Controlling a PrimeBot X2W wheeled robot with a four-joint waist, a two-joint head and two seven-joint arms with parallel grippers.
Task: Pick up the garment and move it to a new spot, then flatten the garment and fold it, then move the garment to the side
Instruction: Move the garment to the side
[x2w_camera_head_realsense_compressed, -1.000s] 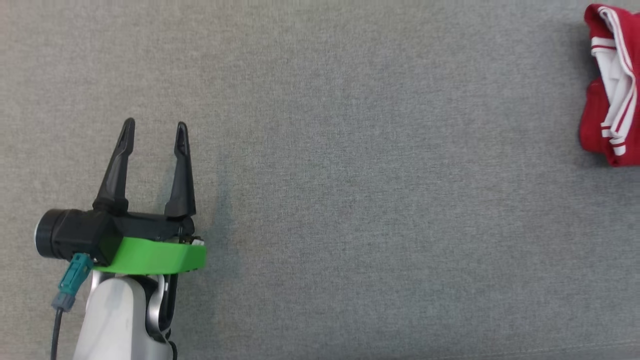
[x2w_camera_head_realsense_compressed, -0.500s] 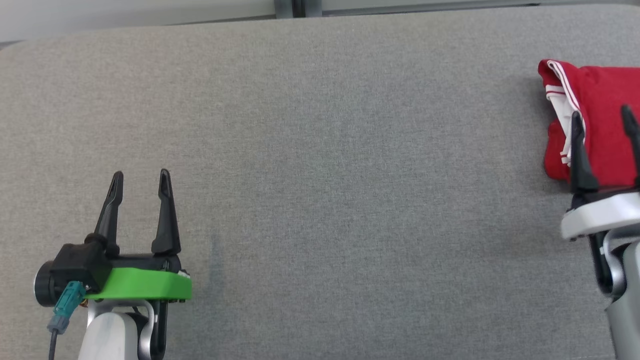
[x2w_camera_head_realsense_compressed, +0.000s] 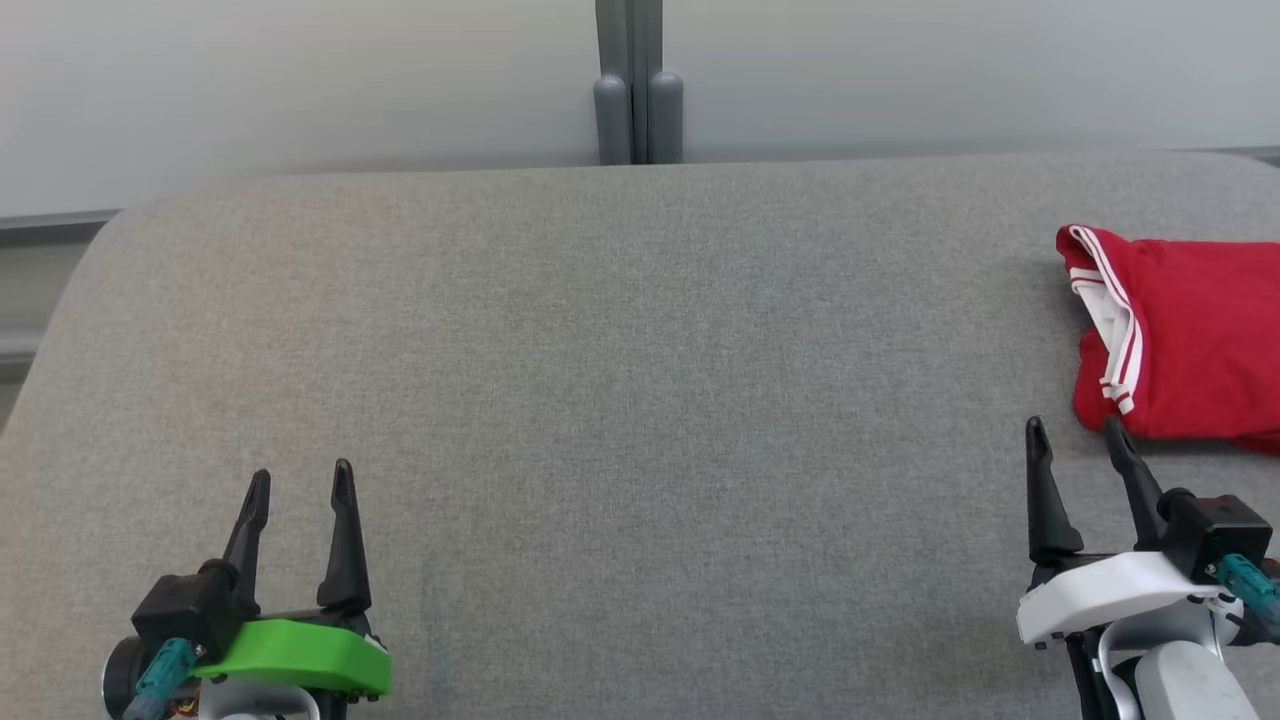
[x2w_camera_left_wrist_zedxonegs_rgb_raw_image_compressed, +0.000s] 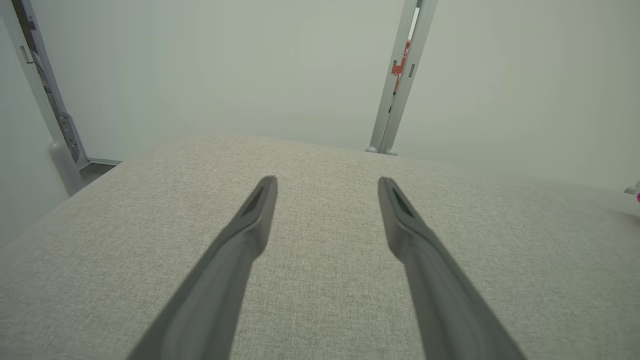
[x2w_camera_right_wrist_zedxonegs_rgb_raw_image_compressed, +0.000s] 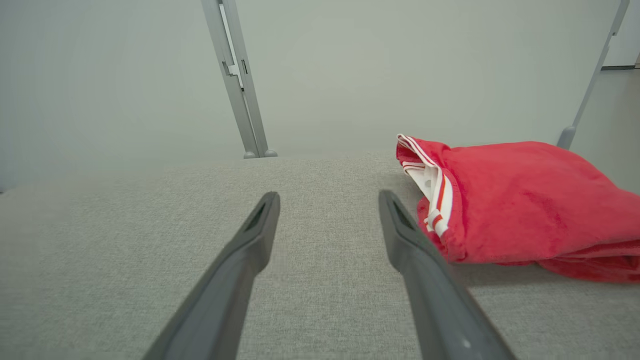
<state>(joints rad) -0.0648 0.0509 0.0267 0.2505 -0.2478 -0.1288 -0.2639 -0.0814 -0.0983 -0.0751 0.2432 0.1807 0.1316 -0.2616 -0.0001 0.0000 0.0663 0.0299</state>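
— What's on the left?
— The left gripper (x2w_camera_head_realsense_compressed: 301, 470), fingers spread with nothing between them, at the near left of the grey fabric surface (x2w_camera_head_realsense_compressed: 640, 400).
— And further right?
— The right gripper (x2w_camera_head_realsense_compressed: 1073, 424), fingers spread and empty too. Just past its tips, at the far right, lies the garment (x2w_camera_head_realsense_compressed: 1190, 330): red, folded into a soft bundle, with white red-striped trim at its left end.

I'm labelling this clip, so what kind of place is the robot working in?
Probably a lab or test booth for garment folding: a grey fabric-covered table, plain pale wall panels joined by a metal post, and a red garment lying at the table's right.
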